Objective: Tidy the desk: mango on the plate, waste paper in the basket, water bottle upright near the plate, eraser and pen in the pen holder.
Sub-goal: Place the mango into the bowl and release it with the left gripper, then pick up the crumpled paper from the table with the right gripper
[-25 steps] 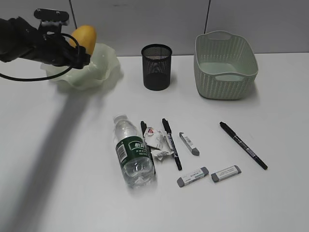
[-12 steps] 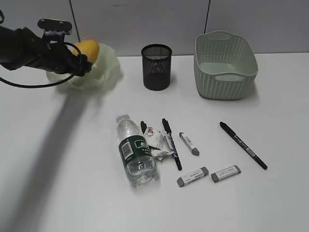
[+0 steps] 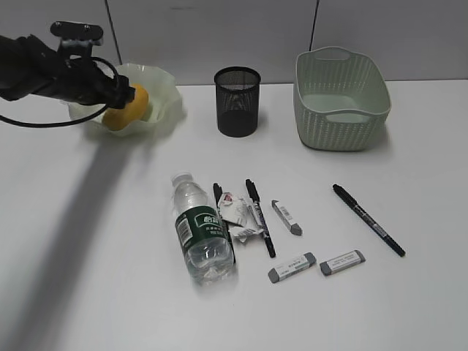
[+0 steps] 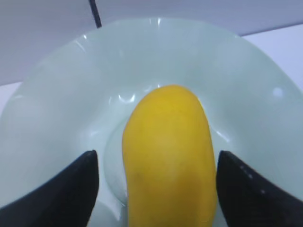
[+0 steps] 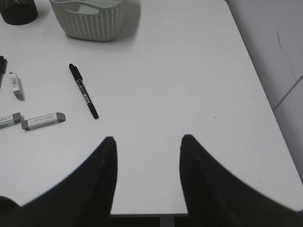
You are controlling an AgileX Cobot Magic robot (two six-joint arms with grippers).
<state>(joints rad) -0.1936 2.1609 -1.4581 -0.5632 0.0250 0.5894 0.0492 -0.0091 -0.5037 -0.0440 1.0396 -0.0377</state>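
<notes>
The yellow mango (image 3: 126,111) lies in the pale green wavy plate (image 3: 164,91) at the desk's back left. My left gripper (image 3: 121,95) straddles it, open: in the left wrist view the mango (image 4: 168,156) rests on the plate (image 4: 57,94) with a gap at the left finger. The water bottle (image 3: 201,230) lies on its side mid-desk, next to the waste paper (image 3: 238,212). Pens (image 3: 259,217) (image 3: 368,219) and erasers (image 3: 287,217) (image 3: 292,268) (image 3: 342,262) lie flat. My right gripper (image 5: 147,139) hangs open and empty over the desk's front right edge.
The black mesh pen holder (image 3: 237,101) stands at the back centre, and the woven basket (image 3: 341,99) at the back right, with nothing in it. A third pen (image 3: 217,191) pokes out beside the paper. The right wrist view shows the pen (image 5: 84,91) and an eraser (image 5: 43,120).
The left gripper has brought the mango down from above the plate's rim into the plate, and its jaws have widened off the fruit. The right arm has stayed still.
</notes>
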